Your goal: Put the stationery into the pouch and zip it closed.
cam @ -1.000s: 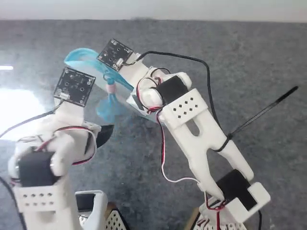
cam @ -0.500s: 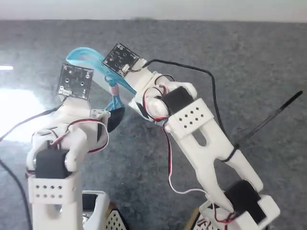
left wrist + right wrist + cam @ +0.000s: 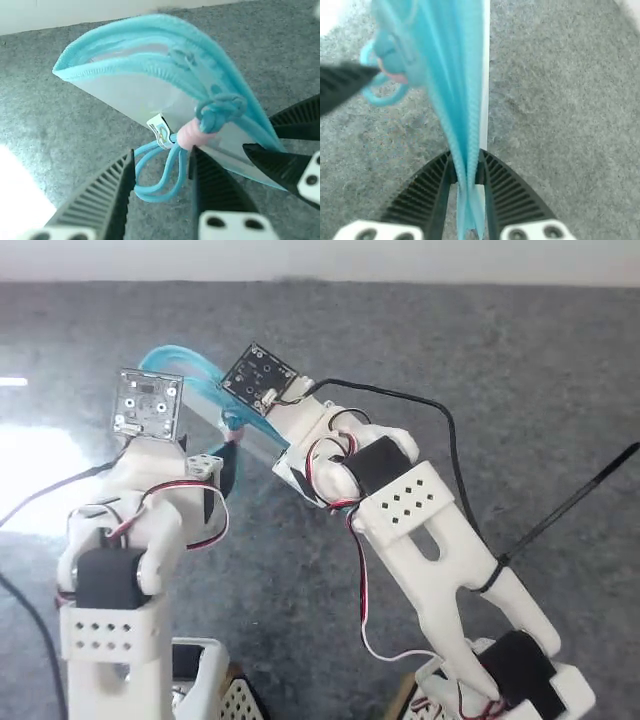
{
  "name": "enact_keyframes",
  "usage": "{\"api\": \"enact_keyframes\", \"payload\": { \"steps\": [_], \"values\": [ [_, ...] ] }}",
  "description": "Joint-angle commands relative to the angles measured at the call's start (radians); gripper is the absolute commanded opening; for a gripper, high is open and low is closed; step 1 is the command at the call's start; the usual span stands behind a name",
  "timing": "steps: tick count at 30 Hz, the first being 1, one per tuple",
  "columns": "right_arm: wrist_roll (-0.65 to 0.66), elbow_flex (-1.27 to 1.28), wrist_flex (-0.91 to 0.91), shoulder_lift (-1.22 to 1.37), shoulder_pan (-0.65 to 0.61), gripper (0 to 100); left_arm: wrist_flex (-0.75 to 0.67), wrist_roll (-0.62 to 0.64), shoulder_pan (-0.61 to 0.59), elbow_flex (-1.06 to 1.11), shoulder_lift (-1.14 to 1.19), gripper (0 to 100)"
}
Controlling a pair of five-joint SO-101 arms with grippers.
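A light blue pouch (image 3: pixel 178 364) with a clear side hangs above the grey table, between the two arms. My right gripper (image 3: pixel 467 170) is shut on the pouch's (image 3: pixel 445 75) edge, clamping the blue zip border between its fingers. From the zip end hangs a blue pull cord (image 3: pixel 162 172) with a pink bead (image 3: pixel 187 139) and a knot. My left gripper (image 3: pixel 161 175) is open with its fingers either side of the cord loop, just under the pouch (image 3: pixel 145 95). Its dark fingertip (image 3: pixel 342 85) shows beside the bead in the right wrist view. I cannot see stationery.
The grey speckled table (image 3: pixel 520 370) spreads around both arms. A thin black rod (image 3: pixel 575 490) slants over it at the right. A black cable (image 3: pixel 440 420) loops above the right arm. Bright glare (image 3: pixel 30 455) lies on the table at the left.
The left arm has moved forward toward the pouch, bringing its fingers around the pull cord. The right arm has shifted slightly right with the pouch still in its grip.
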Motion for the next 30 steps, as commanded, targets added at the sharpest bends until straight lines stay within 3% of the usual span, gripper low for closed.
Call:
{"api": "enact_keyframes", "payload": {
  "steps": [1, 8, 13, 19, 26, 30],
  "values": [
    [-0.014, 0.0, -0.013, -0.018, -0.005, 0.8, -0.026, 0.009, 0.008, -0.016, 0.009, 12],
    [-0.044, 0.0, -0.015, -0.018, -0.045, 0.8, 0.025, 0.021, 0.051, -0.015, 0.009, 25],
    [-0.12, 0.006, -0.054, -0.016, -0.013, 0.8, 0.109, 0.08, 0.035, -0.021, 0.0, 26],
    [-0.258, 0.048, -0.116, -0.016, 0.015, 0.8, 0.075, 0.144, -0.046, -0.013, -0.037, 26],
    [-0.265, 0.081, -0.142, -0.018, 0.008, 0.8, 0.015, 0.169, -0.046, -0.001, -0.038, 26],
    [-0.267, 0.083, -0.14, -0.018, 0.007, 0.8, -0.046, 0.17, -0.014, 0.05, -0.038, 31]
  ]
}}
